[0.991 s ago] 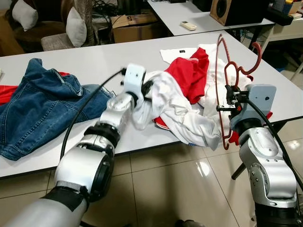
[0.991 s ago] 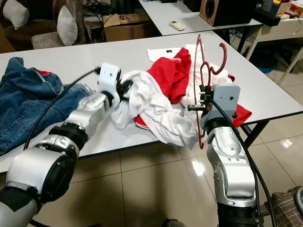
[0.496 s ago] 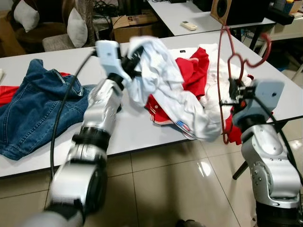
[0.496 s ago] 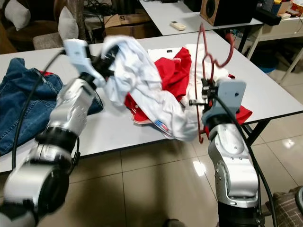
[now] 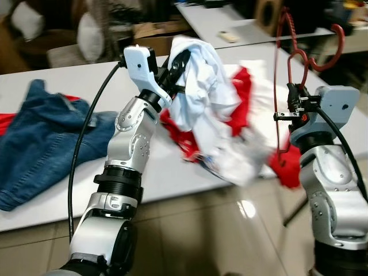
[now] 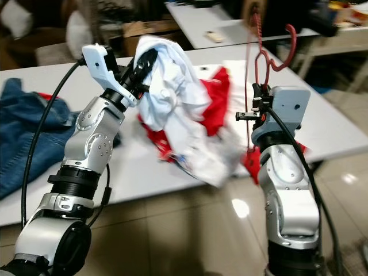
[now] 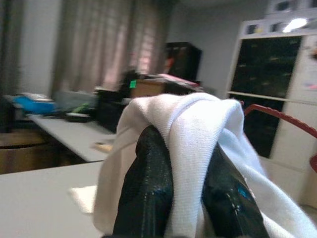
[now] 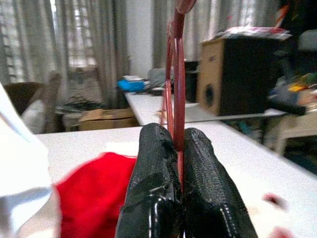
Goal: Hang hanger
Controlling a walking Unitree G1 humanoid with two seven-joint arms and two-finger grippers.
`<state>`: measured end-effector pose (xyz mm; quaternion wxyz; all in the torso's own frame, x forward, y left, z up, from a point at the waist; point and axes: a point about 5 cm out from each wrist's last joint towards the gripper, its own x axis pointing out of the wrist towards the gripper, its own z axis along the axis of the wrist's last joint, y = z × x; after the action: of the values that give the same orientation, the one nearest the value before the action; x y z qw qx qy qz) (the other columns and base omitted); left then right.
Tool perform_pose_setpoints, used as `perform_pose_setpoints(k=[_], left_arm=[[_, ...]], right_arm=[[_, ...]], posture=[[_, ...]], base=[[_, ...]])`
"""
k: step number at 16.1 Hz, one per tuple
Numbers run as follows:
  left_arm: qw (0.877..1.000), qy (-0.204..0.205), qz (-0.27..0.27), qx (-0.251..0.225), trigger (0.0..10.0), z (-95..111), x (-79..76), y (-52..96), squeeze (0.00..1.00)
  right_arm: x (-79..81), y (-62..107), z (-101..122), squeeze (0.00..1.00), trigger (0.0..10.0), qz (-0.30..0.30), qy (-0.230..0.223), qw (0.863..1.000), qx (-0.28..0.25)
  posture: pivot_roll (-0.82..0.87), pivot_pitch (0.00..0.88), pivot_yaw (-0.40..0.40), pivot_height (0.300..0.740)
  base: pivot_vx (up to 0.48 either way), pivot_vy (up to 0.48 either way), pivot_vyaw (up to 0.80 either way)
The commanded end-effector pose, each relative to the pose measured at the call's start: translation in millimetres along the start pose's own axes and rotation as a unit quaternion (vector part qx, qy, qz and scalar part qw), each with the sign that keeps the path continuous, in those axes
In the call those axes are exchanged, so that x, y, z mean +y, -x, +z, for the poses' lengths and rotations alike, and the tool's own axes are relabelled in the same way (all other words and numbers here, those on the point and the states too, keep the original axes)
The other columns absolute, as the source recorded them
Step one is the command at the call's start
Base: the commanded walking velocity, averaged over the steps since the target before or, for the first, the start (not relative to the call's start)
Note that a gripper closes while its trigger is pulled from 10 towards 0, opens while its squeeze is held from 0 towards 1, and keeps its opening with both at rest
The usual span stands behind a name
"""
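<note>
The right gripper's fingers are pressed together on the thin rod of the red hanger, pinching it near the middle of its height. The hanger stands upright, its long axis vertical, rising well above the fingers with the hook at the top curling away to the robot's right; its lower end hangs well below the grip. The left gripper's fingers are clamped on a fold of a white garment, lifted above the desk; the cloth drapes over the fingertips and trails down to a red and white heap lying between the two grippers. Beyond the left fingers, on the robot's left, a denim jacket is spread flat on the white desk. Farther back stand a second desk, a wooden speaker, a cardboard box and curtained windows
</note>
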<state>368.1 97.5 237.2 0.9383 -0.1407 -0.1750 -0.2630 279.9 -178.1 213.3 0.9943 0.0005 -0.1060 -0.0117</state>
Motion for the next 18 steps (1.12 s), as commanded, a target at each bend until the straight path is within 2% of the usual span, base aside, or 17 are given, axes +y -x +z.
perform_pose_setpoints(k=[1,2,3,5,6,7,8,9,10,12,13,14,15,16,17,18], left_arm=[[1.000,-0.010,0.014,-0.009,10.0,11,5.9,-3.6,0.00],[1.000,-0.006,-0.005,-0.007,10.0,14,5.4,-9.7,0.00],[1.000,-0.019,-0.023,-0.001,10.0,17,3.1,-17.8,0.00],[0.998,-0.036,-0.050,-0.013,10.0,34,-2.8,-39.7,0.00],[0.993,-0.063,-0.078,-0.067,10.0,73,-14.5,-65.8,0.00],[0.988,-0.071,-0.076,-0.118,10.0,104,-19.7,-77.4,0.00],[0.972,-0.073,-0.058,-0.215,10.0,157,-26.1,-86.4,0.00],[0.961,-0.062,-0.053,-0.263,10.0,182,-29.4,-87.1,0.00],[0.941,-0.061,-0.066,-0.326,10.0,215,-38.2,-85.7,0.00],[0.956,-0.062,-0.081,-0.275,10.0,186,-40.7,-91.8,0.00],[0.978,-0.060,-0.090,-0.179,10.0,129,-37.2,-93.9,0.00],[0.987,-0.061,-0.089,-0.120,10.0,96,-35.0,-91.0,0.00],[0.993,-0.063,-0.097,-0.019,10.0,39,-33.2,-78.4,0.00],[0.989,-0.076,-0.114,0.063,10.0,-7,-33.5,-60.1,0.00],[0.981,-0.088,-0.131,0.109,10.0,-32,-34.8,-47.3,0.00],[0.962,-0.099,-0.172,0.190,10.0,-73,-37.4,-20.2,0.00]], right_arm=[[-0.2,0.6,5,0.00,10.0,0.002,-0.006,1.000,-0.014],[0.6,1.1,4,0.00,10.0,0.004,-0.010,1.000,-0.014],[1.7,0.7,4,0.00,10.0,0.007,-0.011,1.000,-0.015],[4.0,-1.0,4,0.00,10.0,0.011,-0.014,1.000,-0.016],[5.6,-3.0,5,0.00,10.0,0.014,-0.015,1.000,-0.020],[5.4,-3.5,7,0.00,10.0,0.012,-0.015,0.999,-0.027],[3.5,-3.3,11,0.00,10.0,0.005,-0.015,0.999,-0.039],[2.2,-2.9,13,0.00,10.0,0.002,-0.016,0.999,-0.046],[-0.6,-0.8,16,0.00,10.0,-0.007,-0.018,0.998,-0.058],[-0.9,1.1,15,0.00,10.0,-0.011,-0.017,0.998,-0.060],[0.9,1.8,15,0.00,10.0,-0.010,-0.016,0.998,-0.062],[1.3,1.9,15,0.00,10.0,-0.009,-0.017,0.998,-0.063],[1.2,1.7,15,0.00,10.0,-0.009,-0.017,0.998,-0.063],[1.1,1.7,15,0.00,10.0,-0.009,-0.017,0.998,-0.064],[0.9,1.6,15,0.00,10.0,-0.008,-0.017,0.998,-0.063],[1.1,1.2,15,0.00,10.0,-0.006,-0.016,0.998,-0.062]], posture=[[-0.12,0.000,0.077,0.740],[-0.11,0.000,0.076,0.740],[-0.11,0.000,0.070,0.740],[-0.10,0.000,0.061,0.740],[-0.10,0.000,0.053,0.740],[-0.10,0.000,0.053,0.740],[-0.10,0.000,0.056,0.740],[-0.11,0.000,0.069,0.740],[-0.11,0.000,0.069,0.740],[-0.13,0.000,0.088,0.740],[-0.13,0.000,0.088,0.740],[-0.13,0.000,0.091,0.740],[-0.13,0.000,0.089,0.740],[-0.13,0.000,0.086,0.740],[-0.13,0.000,0.083,0.740],[-0.12,0.000,0.077,0.740]], base=[[0.424,0.000,0.00],[0.000,0.000,0.00],[0.000,0.000,0.00],[0.000,0.000,0.00],[0.000,0.000,0.00],[0.000,0.000,0.00],[0.000,0.000,0.00],[0.000,0.000,0.00],[0.000,0.000,0.00],[0.000,0.000,0.00],[0.000,0.000,0.00],[0.000,0.000,0.00],[0.000,0.000,0.00],[0.000,0.000,0.00],[0.000,0.000,0.00],[0.000,0.000,0.00]])
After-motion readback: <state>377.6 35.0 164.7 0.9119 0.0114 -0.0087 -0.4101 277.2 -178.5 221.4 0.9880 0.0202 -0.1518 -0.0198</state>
